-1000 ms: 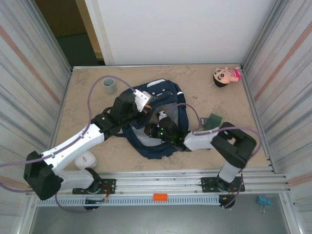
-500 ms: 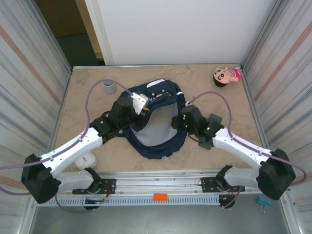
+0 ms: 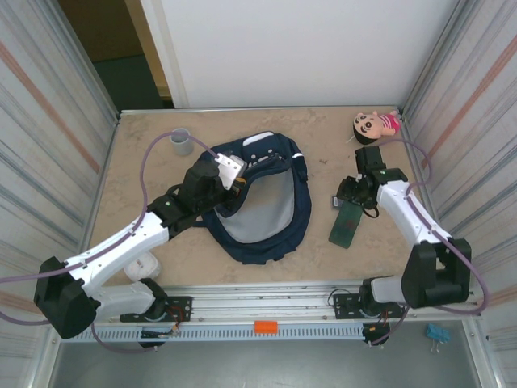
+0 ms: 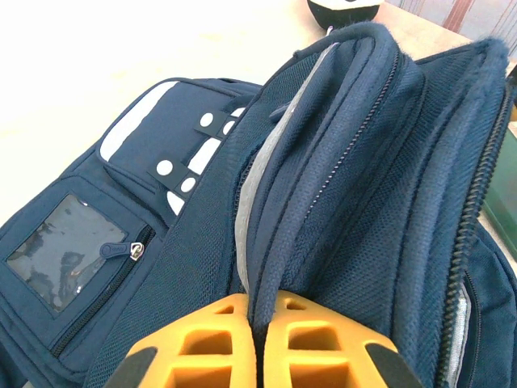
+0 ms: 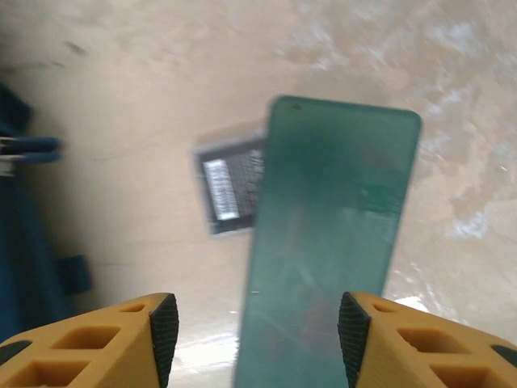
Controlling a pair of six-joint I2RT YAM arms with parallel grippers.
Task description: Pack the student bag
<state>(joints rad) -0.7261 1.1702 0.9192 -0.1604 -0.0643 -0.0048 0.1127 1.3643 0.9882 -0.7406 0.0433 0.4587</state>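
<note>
At the middle of the tan table (image 3: 323, 137): the student bag (image 3: 279, 234), largest thing there, lying flat with its mouth gaping upward. Shows navy blue fabric all round, pale grey lining across the open hollow, a white patch at the far end, a dark strap curving along the right side. Seen close from the left wrist: coarse navy weave, zip teeth running along the rim, a strip of grey lining in the fold, a white panel crossed by dark tabs with white studs, and below it a clear window pocket with a small zip pull.

Clamped on the bag's left rim: the left gripper (image 3: 232, 172), orange fingers pressed together, a ridge of navy fabric pinched between them, that edge raised.

Well apart from the bag, to its right: the right gripper (image 5: 254, 319), released, fingers spread wide with nothing between, hovering over a flat green card (image 5: 331, 234) that lies on the table. Touching the green card's edge, a small grey card (image 5: 230, 190) with a printed label.

Near the far right corner, a doll (image 3: 374, 125); near the far left, a grey cup (image 3: 181, 142); by the left arm's base, a white round thing (image 3: 145, 265).
</note>
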